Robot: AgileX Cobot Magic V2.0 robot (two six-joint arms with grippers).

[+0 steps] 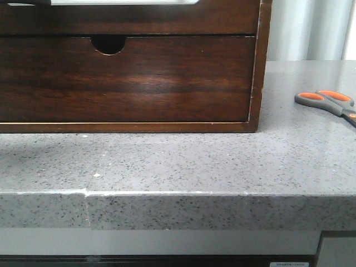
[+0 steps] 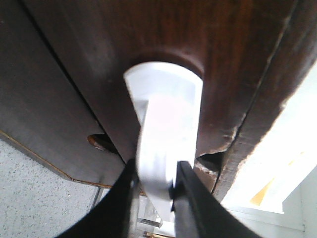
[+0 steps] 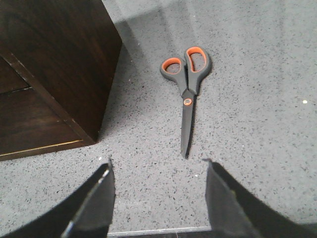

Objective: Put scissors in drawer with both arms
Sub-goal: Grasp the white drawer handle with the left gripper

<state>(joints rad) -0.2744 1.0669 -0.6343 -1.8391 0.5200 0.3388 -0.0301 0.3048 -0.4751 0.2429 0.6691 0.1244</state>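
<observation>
My left pincer (image 2: 154, 181) clamped on white handle (image 2: 166, 134) of drawer (image 2: 148, 39), upper one in chest (image 1: 258, 67). My right pincer (image 3: 158, 191) spread wide, hovering above grey table (image 1: 183, 161). Scissors (image 3: 187, 91) flat on table near right edge, shut, just beside chest, tip toward my right fingers (image 3: 96, 198).

Left gripper (image 2: 154, 186) fingers pinched closed on something white; right gripper (image 3: 158, 191) fingers spread wide.
</observation>
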